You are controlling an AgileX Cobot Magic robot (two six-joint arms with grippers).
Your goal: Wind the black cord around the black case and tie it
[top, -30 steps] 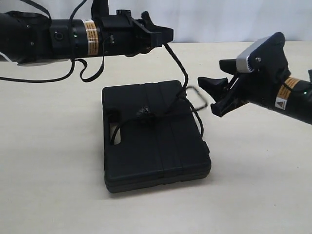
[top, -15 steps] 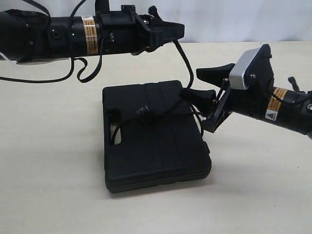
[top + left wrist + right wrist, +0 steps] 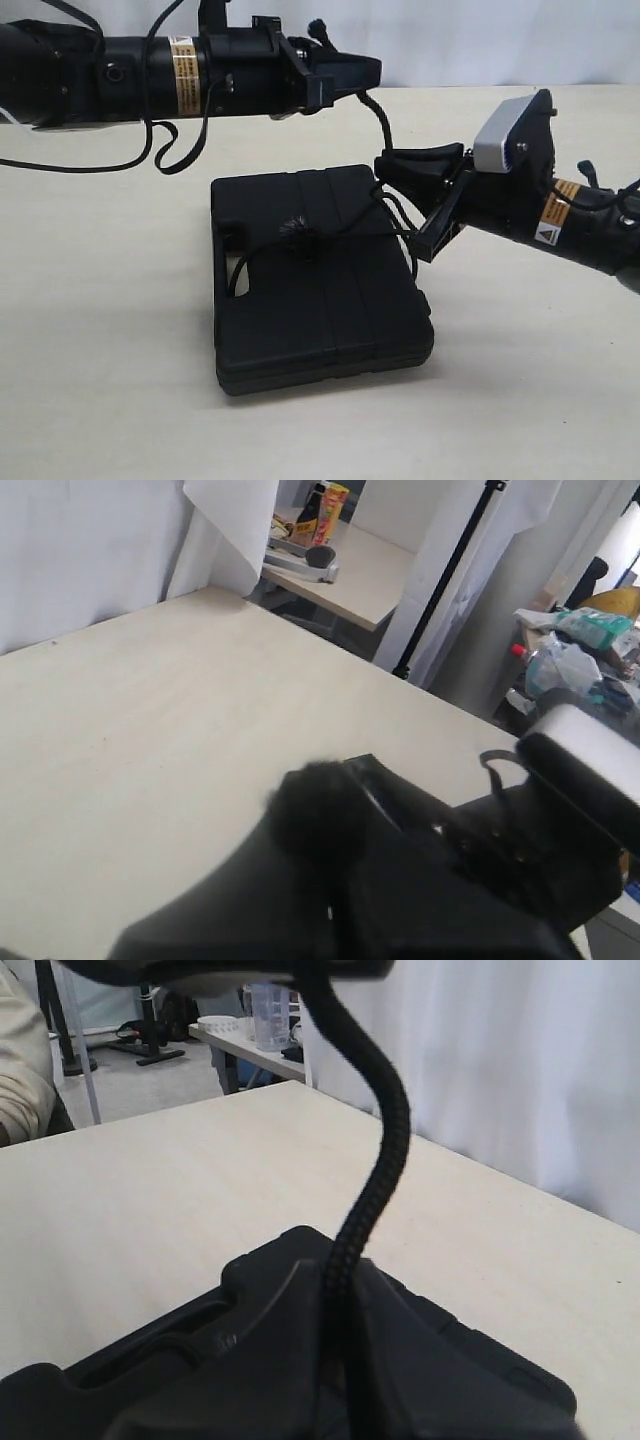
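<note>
On the desk (image 3: pixel 100 340), your black case (image 3: pixel 320 300) lies flat, ribbed lid up, with the handle slot toward the left of the exterior view. The black cord (image 3: pixel 384 122) crosses the lid from a loop at that slot, through a fuzzy knot (image 3: pixel 297 232) near the middle, over to the right edge. From there it climbs off the case, and look, your right claw (image 3: pixel 392 165) is pressed together on it, just above the case's back right corner. Above that pinch the cord curves up to your left claw (image 3: pixel 365 72), which hangs over the case's back edge, jaws closed, the cord pinched at its tip. Both arms hover clear of the desk.
</note>
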